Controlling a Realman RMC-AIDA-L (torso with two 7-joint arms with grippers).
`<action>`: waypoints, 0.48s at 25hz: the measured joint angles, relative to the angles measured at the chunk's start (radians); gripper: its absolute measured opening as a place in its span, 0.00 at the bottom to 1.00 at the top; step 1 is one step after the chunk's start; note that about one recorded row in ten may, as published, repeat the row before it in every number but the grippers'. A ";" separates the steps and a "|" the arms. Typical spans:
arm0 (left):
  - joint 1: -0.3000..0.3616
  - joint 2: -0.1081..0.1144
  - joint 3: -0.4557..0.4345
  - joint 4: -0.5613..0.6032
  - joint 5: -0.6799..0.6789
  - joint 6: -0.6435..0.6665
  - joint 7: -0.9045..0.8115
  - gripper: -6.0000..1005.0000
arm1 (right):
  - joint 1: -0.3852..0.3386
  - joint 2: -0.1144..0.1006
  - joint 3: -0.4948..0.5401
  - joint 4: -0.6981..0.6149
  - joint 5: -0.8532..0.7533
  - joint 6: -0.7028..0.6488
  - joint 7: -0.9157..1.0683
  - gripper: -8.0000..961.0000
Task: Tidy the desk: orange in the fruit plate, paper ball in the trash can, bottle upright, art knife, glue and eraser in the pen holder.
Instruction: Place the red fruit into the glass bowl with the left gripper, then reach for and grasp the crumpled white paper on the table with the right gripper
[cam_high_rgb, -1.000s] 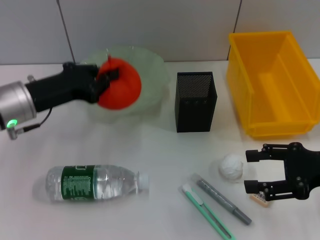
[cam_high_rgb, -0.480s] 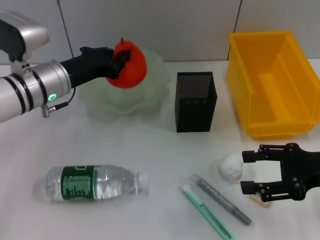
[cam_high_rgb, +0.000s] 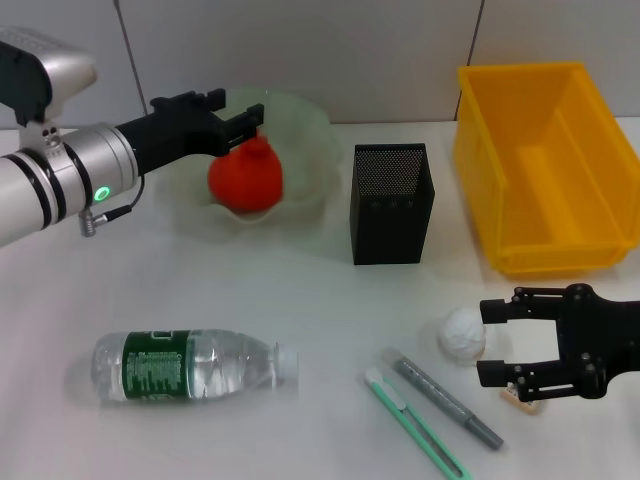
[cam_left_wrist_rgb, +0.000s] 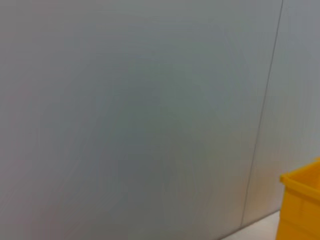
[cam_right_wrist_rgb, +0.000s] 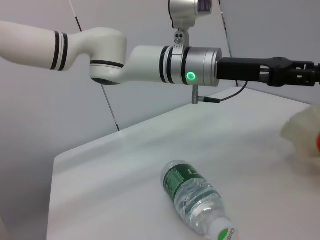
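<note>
Head camera overlooks the desk (cam_high_rgb: 300, 300); right wrist view shares its bottle (cam_high_rgb: 190, 367).

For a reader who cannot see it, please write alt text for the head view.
An orange sits in the fruit plate with the open left gripper just above it. Nearer lie a bottle on its side and a paper ball beside the open right gripper.
</note>
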 joint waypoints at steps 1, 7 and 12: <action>0.005 0.000 0.001 0.004 -0.013 0.001 0.000 0.46 | 0.000 0.000 0.000 0.000 0.000 0.000 0.000 0.83; 0.043 0.004 0.006 0.031 -0.057 0.077 0.008 0.78 | 0.002 0.000 0.000 0.001 0.000 0.001 0.001 0.83; 0.106 0.007 -0.002 0.093 -0.062 0.263 0.004 0.84 | 0.009 0.000 0.000 0.000 0.000 0.001 0.002 0.83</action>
